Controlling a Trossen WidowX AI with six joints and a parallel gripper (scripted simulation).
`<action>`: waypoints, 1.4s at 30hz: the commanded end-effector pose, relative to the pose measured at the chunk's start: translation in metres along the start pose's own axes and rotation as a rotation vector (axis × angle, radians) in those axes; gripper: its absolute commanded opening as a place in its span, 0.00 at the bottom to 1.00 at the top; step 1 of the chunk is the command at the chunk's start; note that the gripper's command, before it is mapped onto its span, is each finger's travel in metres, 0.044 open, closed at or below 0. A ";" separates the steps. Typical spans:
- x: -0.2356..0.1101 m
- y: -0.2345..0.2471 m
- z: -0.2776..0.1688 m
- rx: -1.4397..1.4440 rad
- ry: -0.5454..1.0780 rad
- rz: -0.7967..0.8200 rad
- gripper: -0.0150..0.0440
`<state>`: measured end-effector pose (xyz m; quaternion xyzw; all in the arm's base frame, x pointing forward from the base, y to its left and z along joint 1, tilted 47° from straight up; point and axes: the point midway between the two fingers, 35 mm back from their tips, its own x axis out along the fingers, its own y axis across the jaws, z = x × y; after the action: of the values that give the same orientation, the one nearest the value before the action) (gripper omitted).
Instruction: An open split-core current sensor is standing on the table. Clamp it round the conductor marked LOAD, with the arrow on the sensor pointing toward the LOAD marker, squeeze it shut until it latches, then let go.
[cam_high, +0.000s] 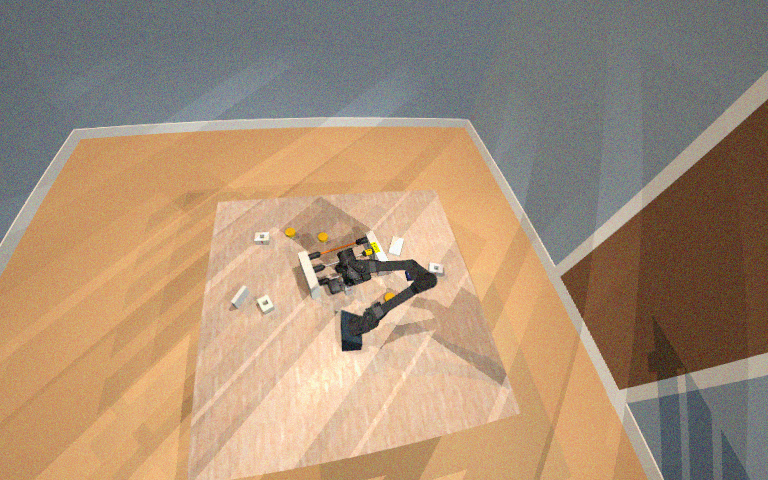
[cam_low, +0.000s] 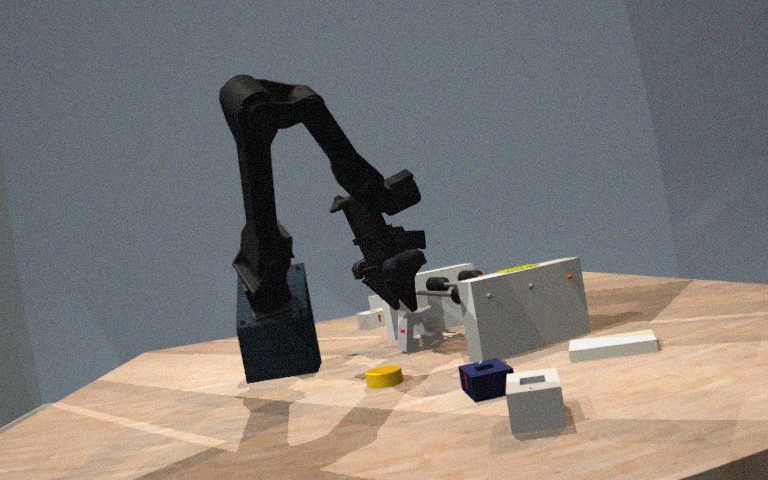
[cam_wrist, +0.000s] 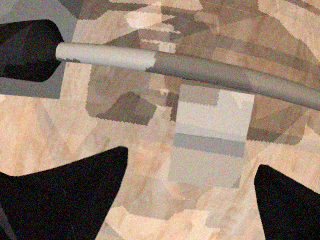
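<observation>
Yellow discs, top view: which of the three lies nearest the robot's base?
The lone disc beside the arm, close to the dark base. The other two sit side by side beyond the conductor rack.

Pale wood table (cam_low: 651, 407), lighter square panel in middle of orange-toned floor area in top view. Directly on it, placed relative to gripper (cam_low: 403, 294):

- split-core sensor (cam_low: 416, 331) standing right below fingertips, apart from them
- conductor fixture (cam_low: 523, 308) just beside, camera-right
- dark arm base (cam_low: 277, 333) camera-left
- yellow disc (cam_low: 384, 376) nearer camera, below
- navy block (cam_low: 484, 379) and grey slotted block (cam_low: 534, 399) camera-right, nearer
- white bar (cam_low: 613, 345) well apart, far right
</observation>
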<state>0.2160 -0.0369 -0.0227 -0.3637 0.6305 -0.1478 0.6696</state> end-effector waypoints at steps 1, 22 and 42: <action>0.008 -0.001 -0.002 -0.005 0.004 -0.005 0.80; 0.007 -0.001 -0.001 0.000 0.002 -0.002 0.51; -0.006 0.001 -0.043 -0.006 0.006 -0.006 0.25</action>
<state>0.1781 -0.0449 -0.0176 -0.3684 0.6315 -0.1483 0.6659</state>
